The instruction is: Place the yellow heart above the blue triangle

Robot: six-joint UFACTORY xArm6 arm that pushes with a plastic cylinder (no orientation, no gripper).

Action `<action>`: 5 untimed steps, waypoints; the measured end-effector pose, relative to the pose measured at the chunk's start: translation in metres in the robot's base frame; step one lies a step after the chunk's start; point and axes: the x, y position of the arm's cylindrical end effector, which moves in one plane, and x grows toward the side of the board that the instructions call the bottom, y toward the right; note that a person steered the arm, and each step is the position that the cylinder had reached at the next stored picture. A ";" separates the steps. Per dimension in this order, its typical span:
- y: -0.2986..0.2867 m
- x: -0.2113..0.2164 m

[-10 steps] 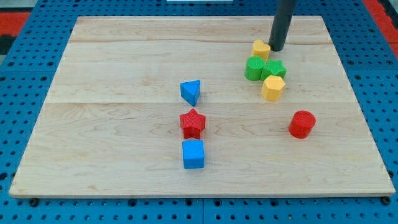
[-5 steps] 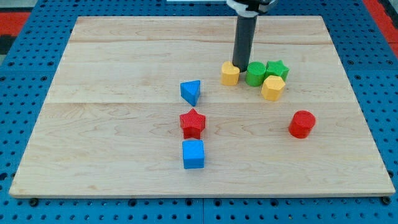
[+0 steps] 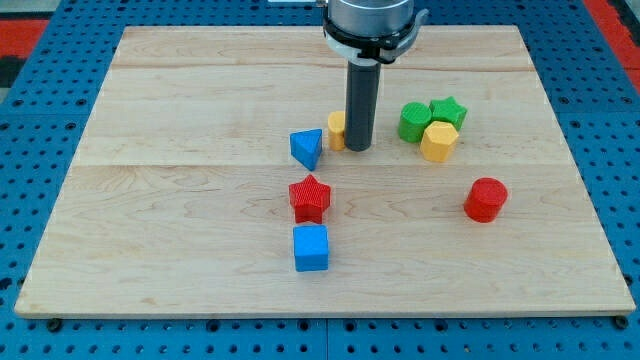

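Eight blocks sit on the wooden counter (image 3: 180,110). My tip (image 3: 358,148) touches the yellow heart (image 3: 337,130), just right of the blue triangle (image 3: 307,148). No gripper exists.

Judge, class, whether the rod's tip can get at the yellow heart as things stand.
Probably yes. My tip stands right against the yellow heart, on its right in the view, with the rod hiding part of it. Nothing lies between them; the blue triangle sits just to the heart's left.

The rod (image 3: 360,110) hides part of the yellow heart (image 3: 337,130), its shape unreadable
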 end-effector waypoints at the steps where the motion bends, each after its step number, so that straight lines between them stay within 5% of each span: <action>1: -0.017 -0.016; 3: -0.021 -0.042; 5: 0.026 -0.015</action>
